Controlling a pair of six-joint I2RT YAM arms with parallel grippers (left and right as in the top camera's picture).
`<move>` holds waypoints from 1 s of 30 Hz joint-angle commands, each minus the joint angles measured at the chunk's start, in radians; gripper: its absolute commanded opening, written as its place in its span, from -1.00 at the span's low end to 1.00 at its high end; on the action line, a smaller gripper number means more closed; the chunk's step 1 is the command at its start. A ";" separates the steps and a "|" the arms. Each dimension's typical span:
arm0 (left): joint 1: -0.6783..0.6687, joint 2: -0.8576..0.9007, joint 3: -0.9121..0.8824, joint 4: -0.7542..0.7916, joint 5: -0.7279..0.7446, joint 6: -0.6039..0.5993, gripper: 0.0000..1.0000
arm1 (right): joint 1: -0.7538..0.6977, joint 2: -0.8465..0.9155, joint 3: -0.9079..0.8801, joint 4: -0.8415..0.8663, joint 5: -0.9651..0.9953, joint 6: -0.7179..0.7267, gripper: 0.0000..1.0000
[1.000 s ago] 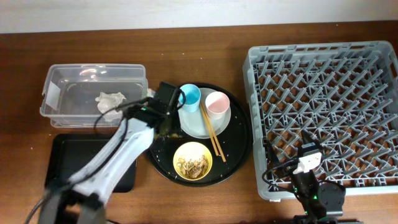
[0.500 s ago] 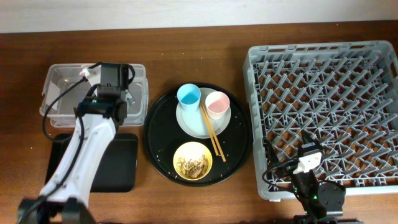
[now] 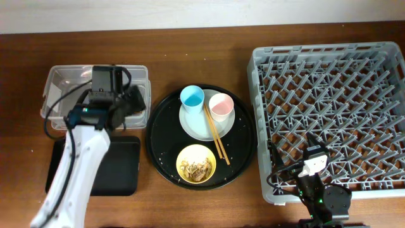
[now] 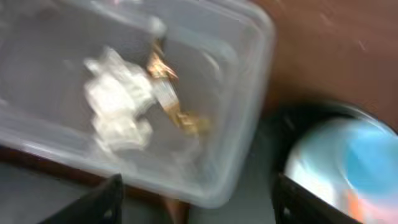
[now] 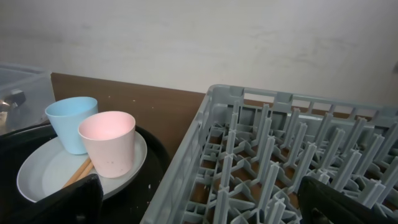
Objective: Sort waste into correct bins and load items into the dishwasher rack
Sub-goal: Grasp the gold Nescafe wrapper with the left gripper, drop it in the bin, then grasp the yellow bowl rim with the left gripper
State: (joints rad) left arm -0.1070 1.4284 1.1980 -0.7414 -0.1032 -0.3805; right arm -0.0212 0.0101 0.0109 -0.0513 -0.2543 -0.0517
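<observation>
The left fingers [image 4: 109, 199] are spread wide with nothing between them. They hang over the clear plastic rectangular tub [image 3: 57, 82] at the end nearest the large round black tray [image 3: 164, 136]. Inside the tub lie the crumpled white paper napkin [image 4: 118, 112] and, touching it, the crumpled gold-brown wrapper [image 4: 171, 102]. The wrist view is blurred, so how high the fingers sit above the rim cannot be told. The risk here is that a low sideways move catches a finger on the tub wall and drags the light tub across the worktop [image 3: 202, 44].

The beige-brown food scraps [image 3: 196, 168] sit in the yellow bowl [image 3: 196, 163]. The shallow black rectangular tray [image 3: 123, 168] has little wall, so a steep tip could send crumbs over its edge.

The thin wooden chopsticks [image 3: 216, 136] lie across the pale round plate [image 3: 193, 126], just beside the small pink cup [image 3: 220, 105] and near the small light-blue cup [image 3: 192, 97]. Lifting either cup carelessly could knock them rolling.

The right fingers [image 5: 56, 202] are also spread and empty (parked at the near edge of the large grey plastic rack [image 3: 329, 107]). A swing toward the cups could clip that rack wall.
</observation>
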 commanded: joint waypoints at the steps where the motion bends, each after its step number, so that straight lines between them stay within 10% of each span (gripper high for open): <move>1: -0.113 -0.082 0.018 -0.180 0.171 0.016 0.42 | -0.006 -0.006 -0.005 -0.005 0.005 0.008 0.97; 12: -0.579 -0.079 -0.038 -0.322 0.141 0.007 0.26 | -0.006 -0.006 -0.005 -0.005 0.005 0.008 0.97; 30: -0.601 -0.034 -0.212 -0.265 -0.037 -0.128 0.08 | -0.006 -0.006 -0.005 -0.005 0.005 0.008 0.97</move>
State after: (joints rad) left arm -0.7052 1.3762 1.0485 -1.0458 -0.0135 -0.4335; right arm -0.0212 0.0101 0.0109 -0.0517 -0.2543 -0.0517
